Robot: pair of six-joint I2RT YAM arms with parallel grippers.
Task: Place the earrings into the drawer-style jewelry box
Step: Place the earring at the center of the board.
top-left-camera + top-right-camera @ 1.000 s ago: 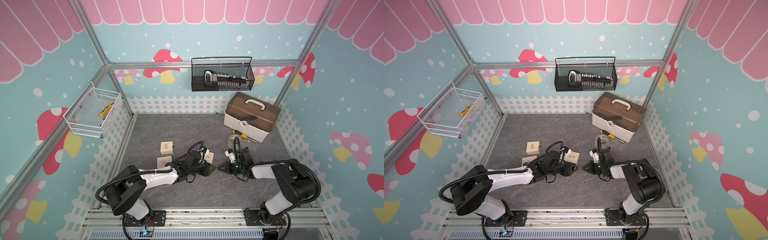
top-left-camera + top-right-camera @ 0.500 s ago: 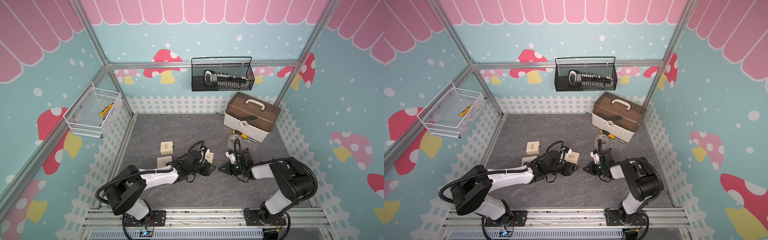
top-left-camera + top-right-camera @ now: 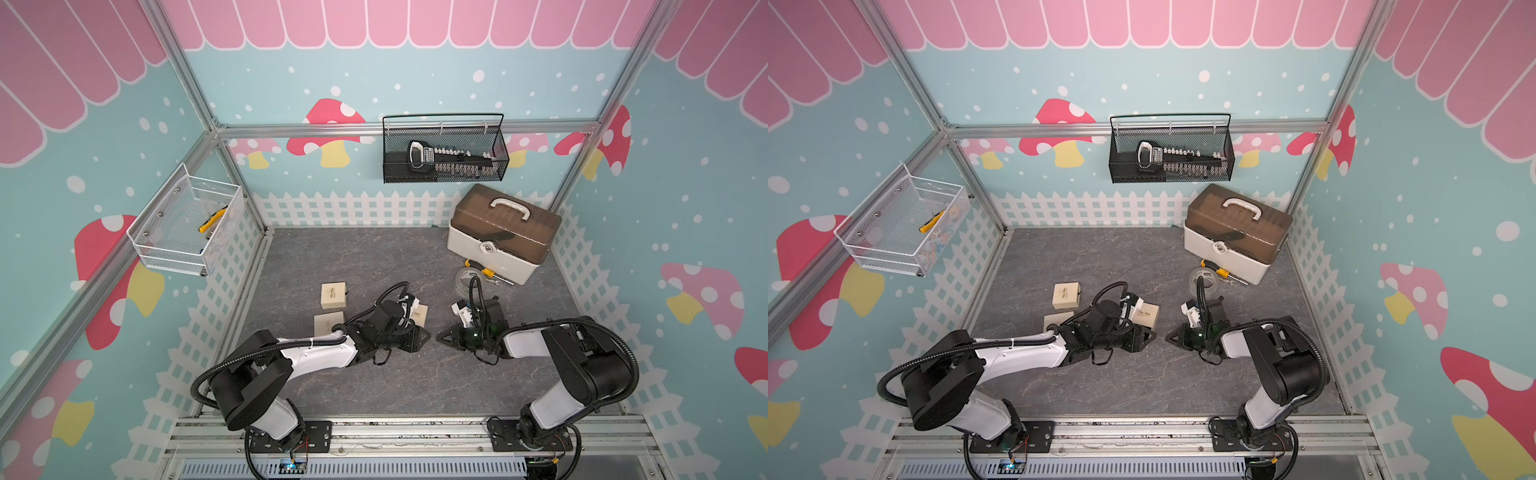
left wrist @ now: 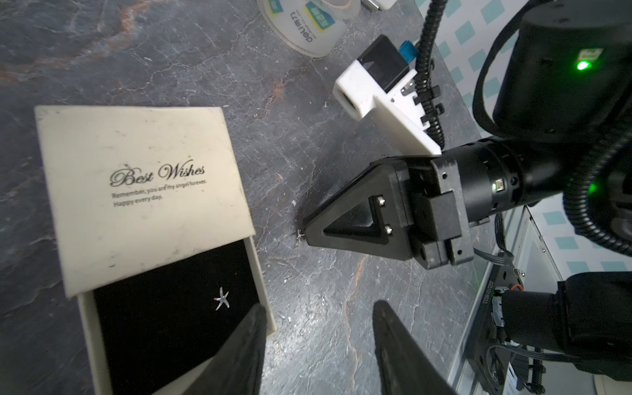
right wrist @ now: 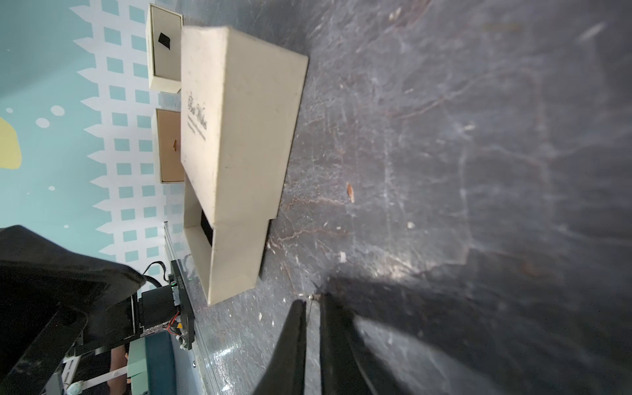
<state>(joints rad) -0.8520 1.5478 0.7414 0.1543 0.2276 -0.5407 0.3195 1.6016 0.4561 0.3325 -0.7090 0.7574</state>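
silver earring point(image 4: 300, 236) lies on the counter point(image 4: 325, 301) at the tips of your right claw point(image 5: 312, 306), just beside the open drawer point(image 4: 160, 325); jaws barely parted, cannot tell if it holds.

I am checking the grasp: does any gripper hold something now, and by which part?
Left gripper holds nothing. Right gripper has its tips at an earring on the table; a hold cannot be told.

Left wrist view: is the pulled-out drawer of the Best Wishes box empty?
No, a star-shaped earring lies on the black lining of the open drawer.
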